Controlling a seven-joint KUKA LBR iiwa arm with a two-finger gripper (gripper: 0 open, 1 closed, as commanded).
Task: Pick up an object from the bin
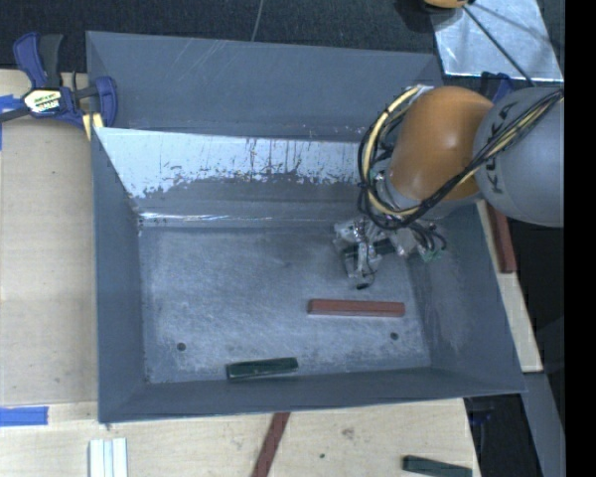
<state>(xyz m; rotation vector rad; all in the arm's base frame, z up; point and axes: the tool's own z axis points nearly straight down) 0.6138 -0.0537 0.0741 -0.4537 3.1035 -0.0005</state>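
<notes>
Gripper low over the right side of the bin

Seen from above, the gripper (362, 258) hangs just behind a flat brown stick (356, 308) on the bin (119, 286) floor. Its opening and hold cannot be told. A dark green bar (262, 369) lies by the front wall.

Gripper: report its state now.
Gripper: open or shut cannot be told; it hangs close beside the brown bar.
</notes>
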